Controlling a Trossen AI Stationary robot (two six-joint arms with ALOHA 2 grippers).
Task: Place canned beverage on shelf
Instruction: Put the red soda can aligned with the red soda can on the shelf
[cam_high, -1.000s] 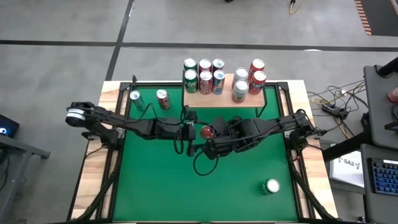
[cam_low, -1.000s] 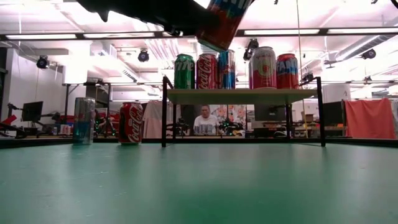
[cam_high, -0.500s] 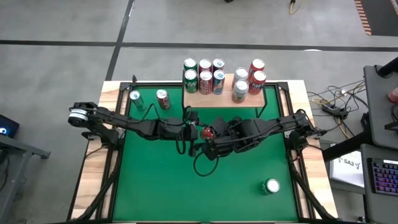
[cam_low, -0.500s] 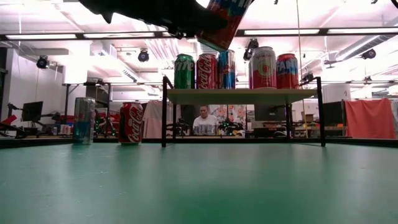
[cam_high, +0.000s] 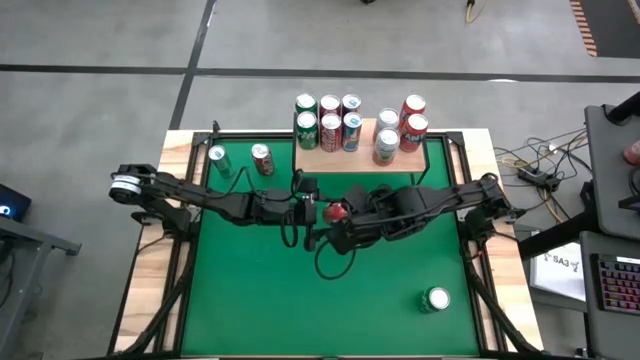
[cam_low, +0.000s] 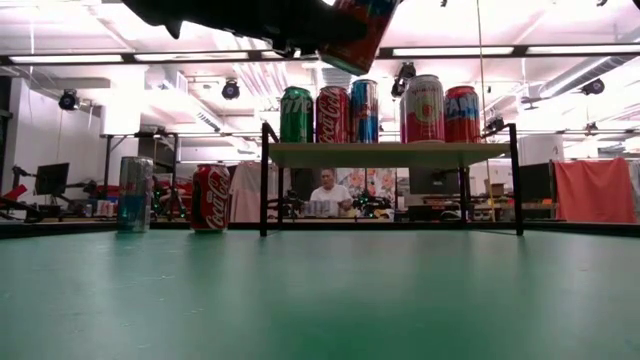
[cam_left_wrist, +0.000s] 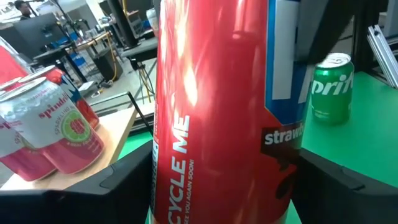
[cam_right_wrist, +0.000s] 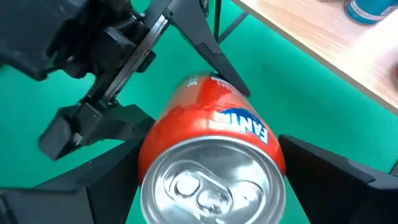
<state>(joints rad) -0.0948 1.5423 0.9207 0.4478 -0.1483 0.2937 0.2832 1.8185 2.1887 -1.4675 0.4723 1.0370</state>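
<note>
A red can hangs in the air over the middle of the green table, between my two grippers. My left gripper reaches in from the table's left and is shut on it; the can fills its wrist view. My right gripper comes from the right and slants down, with its fingers on either side of the can's top end. The shelf stands at the far edge on black legs, with several cans on its wooden board. My left gripper pinches the can's side wall between its two fingers, on the lower part of the body. The fingers come in about level from the table's left. The can is lifted clear of the table and tilted. My right gripper's fingers flank the can's top end; I cannot tell whether they touch it.
Two cans stand on the felt to the left of the shelf. A green can stands at the near right. A person sits in the room beyond the shelf. Free felt lies in front of the shelf.
The red can has shifted a little between the two grippers and stays in the air. My left gripper has closed a little on it. Both arms stay over the middle of the table.
</note>
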